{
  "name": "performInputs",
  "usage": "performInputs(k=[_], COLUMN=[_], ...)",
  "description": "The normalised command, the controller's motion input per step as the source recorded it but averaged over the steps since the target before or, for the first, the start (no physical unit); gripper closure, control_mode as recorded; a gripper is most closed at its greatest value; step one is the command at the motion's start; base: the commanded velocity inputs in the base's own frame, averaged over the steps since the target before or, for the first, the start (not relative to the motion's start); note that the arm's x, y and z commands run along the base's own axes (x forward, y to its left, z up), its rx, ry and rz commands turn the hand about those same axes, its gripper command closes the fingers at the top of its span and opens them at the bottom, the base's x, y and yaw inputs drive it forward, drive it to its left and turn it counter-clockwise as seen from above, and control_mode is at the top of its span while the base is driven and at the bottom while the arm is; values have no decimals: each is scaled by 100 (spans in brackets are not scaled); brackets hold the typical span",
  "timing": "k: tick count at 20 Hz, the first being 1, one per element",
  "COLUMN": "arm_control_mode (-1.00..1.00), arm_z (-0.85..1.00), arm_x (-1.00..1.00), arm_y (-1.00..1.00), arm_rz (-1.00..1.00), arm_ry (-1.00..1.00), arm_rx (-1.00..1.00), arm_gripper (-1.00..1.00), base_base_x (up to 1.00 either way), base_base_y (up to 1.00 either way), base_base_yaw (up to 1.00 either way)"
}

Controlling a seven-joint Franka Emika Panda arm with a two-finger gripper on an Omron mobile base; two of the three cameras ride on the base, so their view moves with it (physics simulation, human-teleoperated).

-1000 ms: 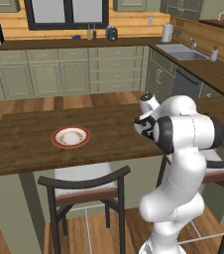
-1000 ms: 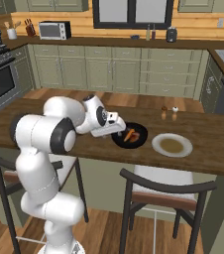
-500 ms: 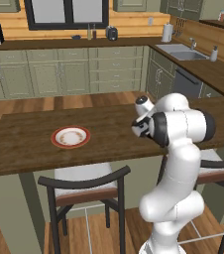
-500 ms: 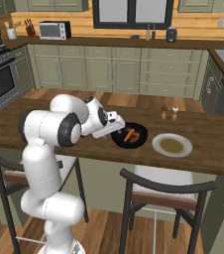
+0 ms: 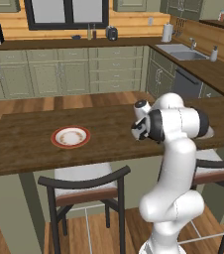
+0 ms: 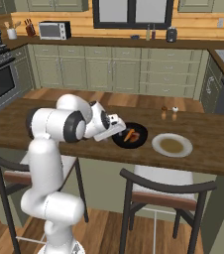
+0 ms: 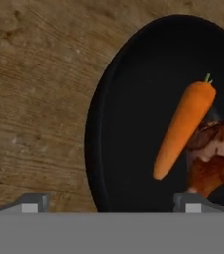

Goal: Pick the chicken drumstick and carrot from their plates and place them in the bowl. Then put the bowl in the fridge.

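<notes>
Carrot (image 7: 183, 126) and chicken drumstick (image 7: 209, 158) are already lying side by side inside the black bowl (image 7: 134, 64), so the loading part looks finished and the bowl itself is likely becoming the thing to grasp. The gripper (image 7: 111, 201) is hovering low over the bowl's near rim with its fingertips spread wide and holding nothing (one tip outside the rim, one over the dark inside). All this is sitting on a dark wooden island counter (image 6: 208, 134), beside the emptied pale plate (image 6: 172, 145), while the red-rimmed plate (image 5: 71, 136) is resting well apart in a kitchen of green-grey cabinets (image 6: 114, 74).
</notes>
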Motion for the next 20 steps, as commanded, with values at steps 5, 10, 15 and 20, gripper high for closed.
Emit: performInputs(k=[5,10,15,20], arm_control_mode=[-100,-100,-100,-100], arm_z=[-23,-35,-29,-13], arm_x=[29,5,-19,-16], arm_y=[-1,-10,-26,-36], arm_rz=[2,2,3,6], arm_ry=[7,9,3,-1], arm_rx=[0,0,0,-1], arm_gripper=[-100,100,100,100], base_base_x=[0,0,0,0], base_base_y=[0,0,0,0], base_base_yaw=[0,0,0,0])
